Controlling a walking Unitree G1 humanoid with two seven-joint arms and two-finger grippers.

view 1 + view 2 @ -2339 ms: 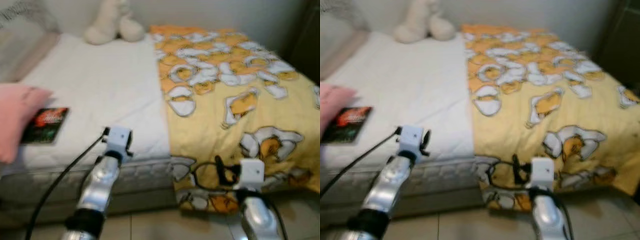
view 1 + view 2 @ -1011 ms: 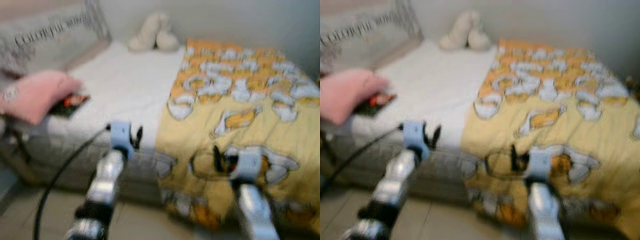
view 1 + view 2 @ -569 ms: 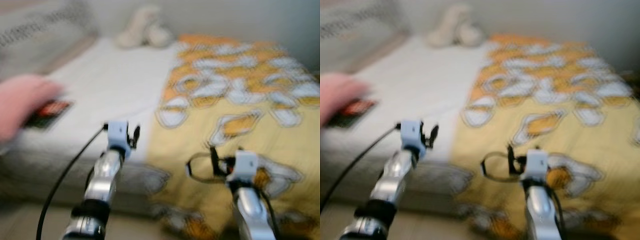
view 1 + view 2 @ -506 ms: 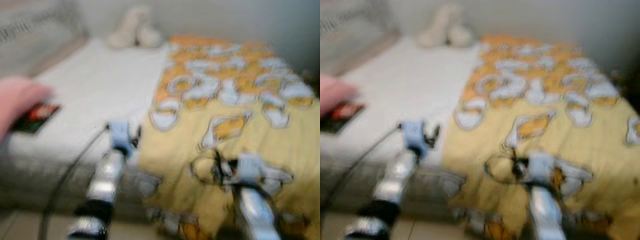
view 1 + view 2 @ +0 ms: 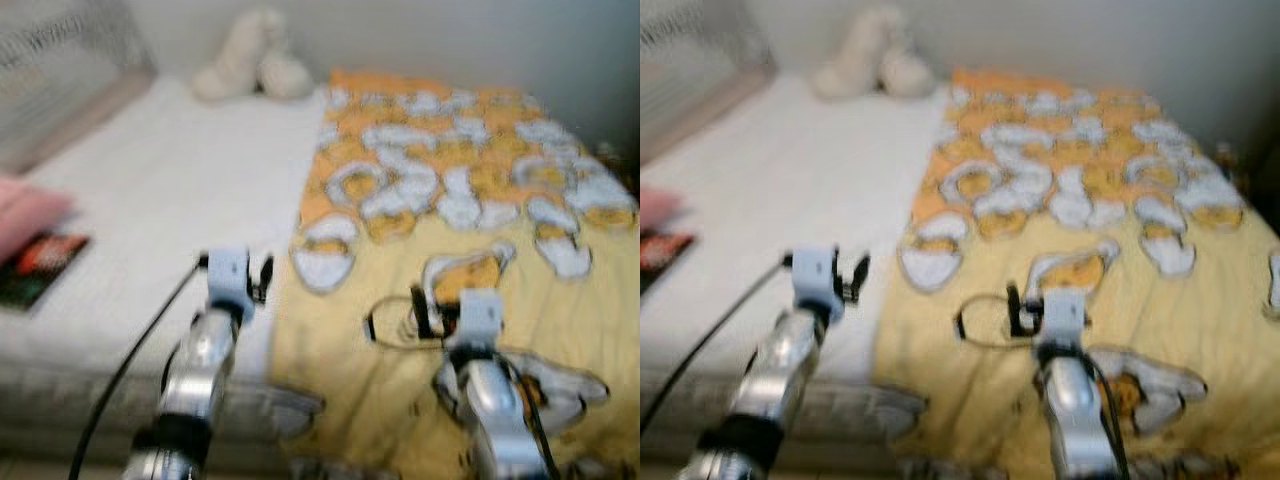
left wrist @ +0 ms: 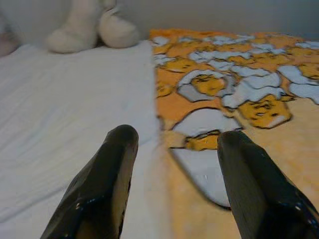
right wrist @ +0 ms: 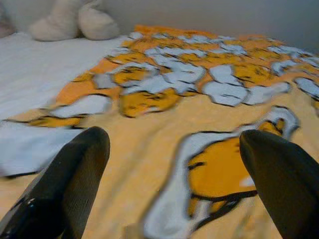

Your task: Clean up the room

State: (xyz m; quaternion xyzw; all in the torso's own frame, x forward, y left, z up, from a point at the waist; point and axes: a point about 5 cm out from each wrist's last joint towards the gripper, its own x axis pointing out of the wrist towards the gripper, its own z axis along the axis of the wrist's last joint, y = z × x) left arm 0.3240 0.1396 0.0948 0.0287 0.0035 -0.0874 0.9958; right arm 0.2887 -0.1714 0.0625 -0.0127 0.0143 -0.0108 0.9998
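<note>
A bed has a bare white sheet (image 5: 160,190) on its left half. A yellow blanket (image 5: 480,190) with a cartoon egg pattern covers its right half. My left gripper (image 5: 262,272) hangs open over the near part of the sheet, just left of the blanket's edge (image 6: 162,124). The left wrist view shows nothing between its fingers (image 6: 117,159). My right gripper (image 5: 420,305) is over the blanket near the bed's front. It is wide open and empty, with its fingers (image 7: 79,164) far apart above the fabric. The head views are blurred.
A cream plush toy (image 5: 250,62) lies at the far end by the wall. On the left of the bed are a pink pillow (image 5: 25,215) and a dark red-and-green book (image 5: 38,265). A grey pillow with lettering lies at the back left.
The camera has moved closer to the bed and shifted right, hiding the floor. Both arms now reach over the mattress rather than in front of it. Both grippers stay open.
</note>
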